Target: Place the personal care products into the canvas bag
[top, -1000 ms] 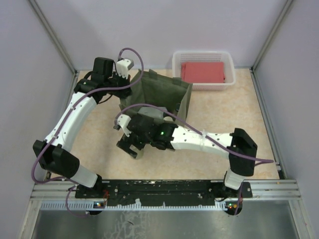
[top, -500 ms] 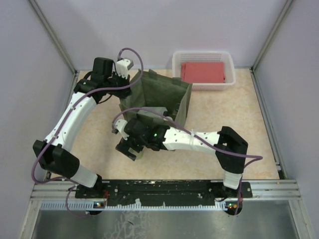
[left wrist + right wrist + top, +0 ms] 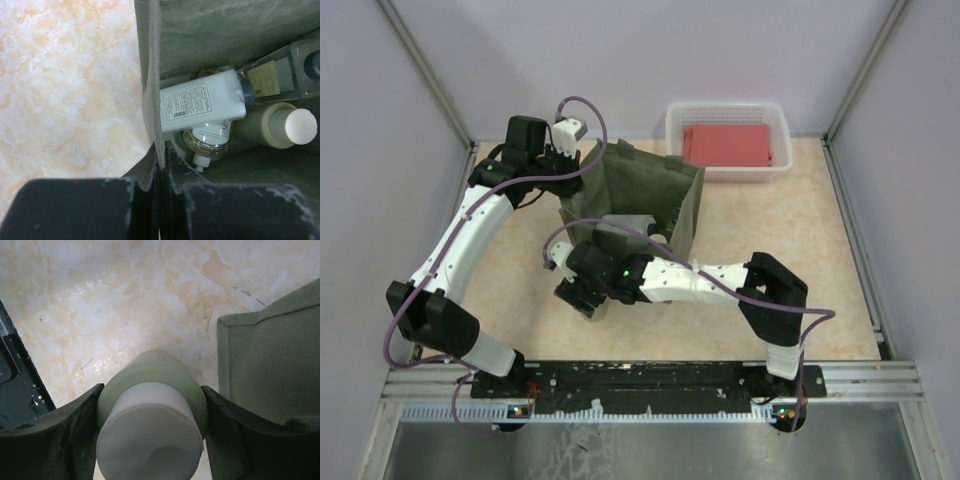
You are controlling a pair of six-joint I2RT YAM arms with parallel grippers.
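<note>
The olive-green canvas bag (image 3: 655, 185) stands upright at mid-table. My left gripper (image 3: 563, 160) is shut on its left rim (image 3: 152, 90), the fabric pinched between the fingers. Inside the bag lie a white square bottle (image 3: 202, 106), a clear bottle (image 3: 212, 137), an olive-green bottle with a cream cap (image 3: 272, 127) and a clear yellowish square bottle (image 3: 280, 75). My right gripper (image 3: 582, 298) is low over the table, just in front of the bag. Its fingers press both sides of another olive-green bottle with a cream cap (image 3: 152, 405), which stands on the table. In the top view the gripper hides that bottle.
A white lattice basket (image 3: 775, 120) with a red folded cloth (image 3: 726, 145) sits at the back right. In the right wrist view, a corner of the bag (image 3: 270, 370) is close to the right finger. The arms' base rail runs along the near edge.
My right arm has come down a little and its jaws have come in against the olive-green bottle. The left arm and the bag have not moved.
</note>
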